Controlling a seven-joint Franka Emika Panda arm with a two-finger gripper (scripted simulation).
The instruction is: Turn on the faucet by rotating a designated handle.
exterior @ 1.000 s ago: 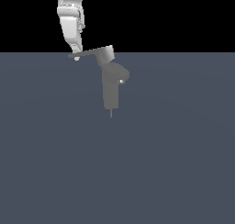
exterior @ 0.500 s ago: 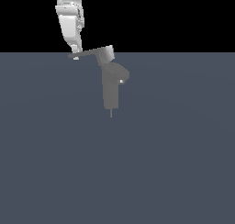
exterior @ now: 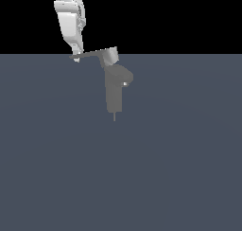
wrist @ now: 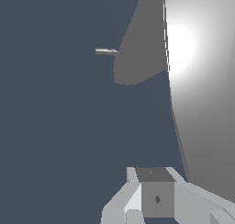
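Hand (exterior: 75, 52) meets handle (exterior: 90, 55) tip (grip unclear); wrist view shows faucet and gripper.

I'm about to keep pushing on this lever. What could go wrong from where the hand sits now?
1. The hand meets the handle only at its far tip, on the exterior view's left; it could slide off the end as the blade swings.
2. The wrist view has a bright glare on the right, so contact is hard to confirm there.
3. Pushing down rather than sideways may load the faucet without turning it.
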